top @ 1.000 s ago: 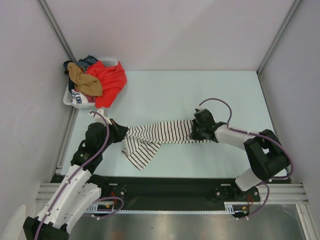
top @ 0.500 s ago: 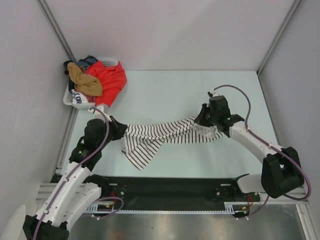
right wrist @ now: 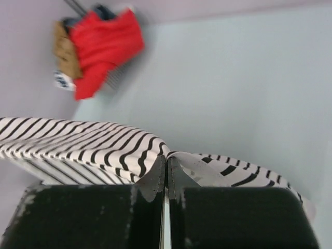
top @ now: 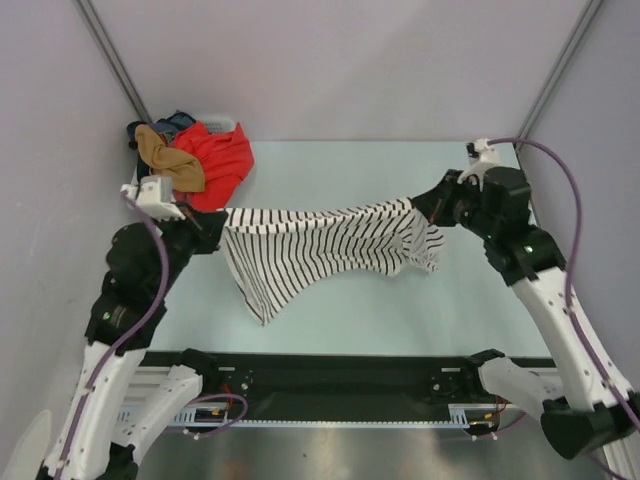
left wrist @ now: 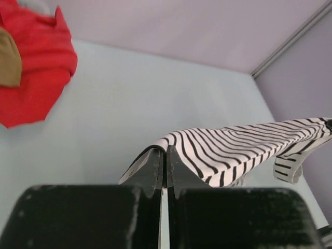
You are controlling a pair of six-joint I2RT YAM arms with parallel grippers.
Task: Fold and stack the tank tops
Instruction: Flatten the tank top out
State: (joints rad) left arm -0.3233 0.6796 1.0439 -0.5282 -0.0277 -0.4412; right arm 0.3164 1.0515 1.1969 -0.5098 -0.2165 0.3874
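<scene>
Leaving the tan-brown tank top (top: 165, 160) heaped at ten o'clock over the white laundry basket (top: 222, 121), touching a red garment (top: 225, 160) and not yet fetched.

Clamping the left gripper (top: 212, 228) at nine o'clock on one edge of the striped tank top (top: 320, 245), with the cloth wedged between fingers pressed tight together in the left wrist view (left wrist: 165, 155).

Stretching the striped top in the air across the middle of the table (top: 330, 170), from nine o'clock to three, with a loose panel hanging toward seven o'clock. Not possible to tell whether its tip is touching the surface.

Pinching the opposite edge near three o'clock with the right gripper (top: 428, 207), jaws closed on a small fold of cloth in the right wrist view (right wrist: 166, 161), and letting a short flap droop just below.

Risking, by the look of it, a slip. Holding only narrow bites close to the hem, so pulling the arms farther apart could be tugging the fabric free at either end.

Risking a crooked lay-down too. Gripping what seem to be unmatched points, so lowering now could be tucking the hanging panel under itself and creasing the fold.
</scene>
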